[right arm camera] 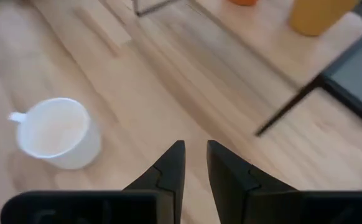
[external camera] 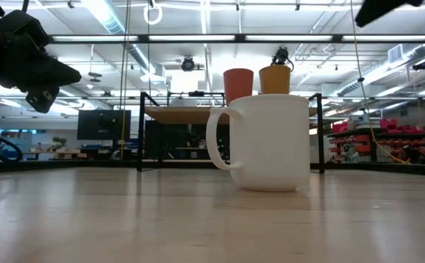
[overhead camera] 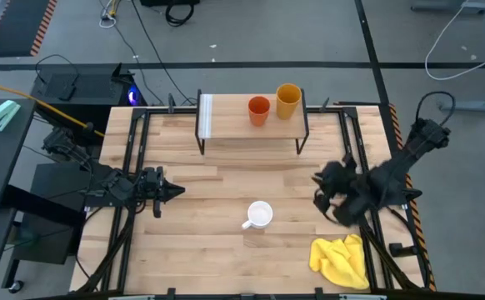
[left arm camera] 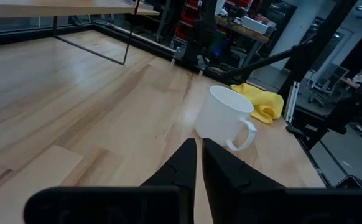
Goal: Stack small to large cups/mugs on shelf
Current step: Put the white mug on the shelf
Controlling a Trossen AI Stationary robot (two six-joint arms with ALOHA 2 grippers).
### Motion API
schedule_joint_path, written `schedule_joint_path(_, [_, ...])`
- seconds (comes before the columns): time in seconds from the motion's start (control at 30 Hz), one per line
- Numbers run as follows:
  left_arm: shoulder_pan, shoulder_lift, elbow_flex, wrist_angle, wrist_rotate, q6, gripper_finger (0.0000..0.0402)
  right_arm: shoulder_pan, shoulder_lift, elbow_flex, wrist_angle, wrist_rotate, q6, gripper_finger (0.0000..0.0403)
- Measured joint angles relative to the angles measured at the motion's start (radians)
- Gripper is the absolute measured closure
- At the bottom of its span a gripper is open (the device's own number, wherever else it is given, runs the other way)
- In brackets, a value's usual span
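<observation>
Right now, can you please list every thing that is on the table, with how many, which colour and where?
mug: one, white, upright on the table near the middle, handle toward the left arm's side
red cup: one, red-orange, on the shelf, beside the tumbler
tumbler: one, yellow-orange, on the shelf, near its right end
shelf: one, light wood on black legs, whitish strip at its left end, at the table's far edge
cloth: one, yellow, crumpled at the near right corner
left hand: one, dark, fingers nearly together, empty, left of the mug
right hand: one, dark, empty, right of the mug
</observation>
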Motion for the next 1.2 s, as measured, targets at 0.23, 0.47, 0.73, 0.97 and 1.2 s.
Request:
schedule_joint_path(0.23, [0.0, 0.0, 0.0, 0.0, 0.0, -0.001, 0.0371, 0.13, -0.016, -0.243, 0.249, 0.118, 0.121, 0.0328])
schedule_joint_path(0.47, [0.0, 0.0, 0.0, 0.0, 0.0, -0.001, 0.0369, 0.148, -0.015, -0.423, 0.506, 0.123, 0.124, 0.0328])
schedule_joint_path(0.73, [0.0, 0.0, 0.0, -0.002, 0.0, -0.001, 0.0363, 0.192, -0.015, -0.6, 0.662, 0.173, 0.29, 0.0328])
schedule_joint_path(0.97, [0.0, 0.0, 0.0, -0.014, 0.0, -0.001, 0.0366, 0.208, -0.015, -0.721, 0.851, 0.198, 0.323, 0.0328])
schedule_joint_path(1.2, [0.0, 0.0, 0.0, -0.013, 0.0, -0.001, 0.0362, 0.208, 0.026, -0.782, 1.006, 0.197, 0.33, 0.0328])
